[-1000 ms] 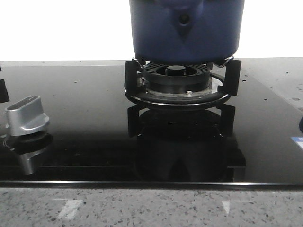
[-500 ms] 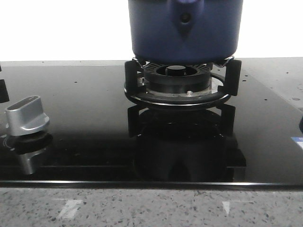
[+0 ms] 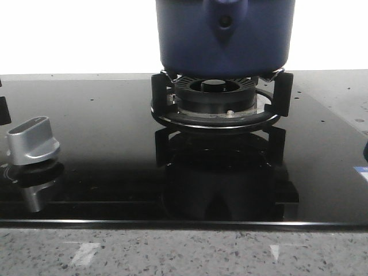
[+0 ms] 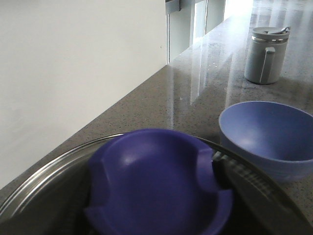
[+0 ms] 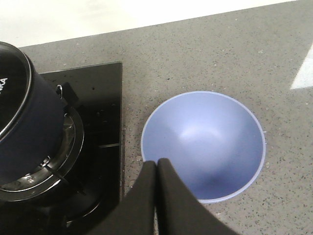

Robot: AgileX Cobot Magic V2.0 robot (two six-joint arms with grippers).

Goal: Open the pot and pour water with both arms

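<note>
The navy-blue pot (image 3: 224, 34) stands on the black burner support, its top cut off in the front view. In the right wrist view the pot (image 5: 29, 132) shows with its glass lid (image 5: 12, 93) on. The lid's blue knob (image 4: 156, 186) fills the left wrist view, sitting between the jaws of my left gripper (image 4: 157, 192). One ridged dark finger (image 4: 230, 172) presses the knob's side; the other is hard to make out. My right gripper (image 5: 157, 164) is shut and empty, hanging over the counter at the rim of a light-blue bowl (image 5: 205, 142).
The burner ring (image 3: 215, 106) sits on a glossy black hob with a silver control knob (image 3: 31, 141) at the left. The blue bowl (image 4: 266, 132) stands on the speckled counter beside the hob. A grey lidded canister (image 4: 265, 55) stands farther along, beside a white wall.
The pot shifted a few pixels to the left in the front view a second ago and has been still since.
</note>
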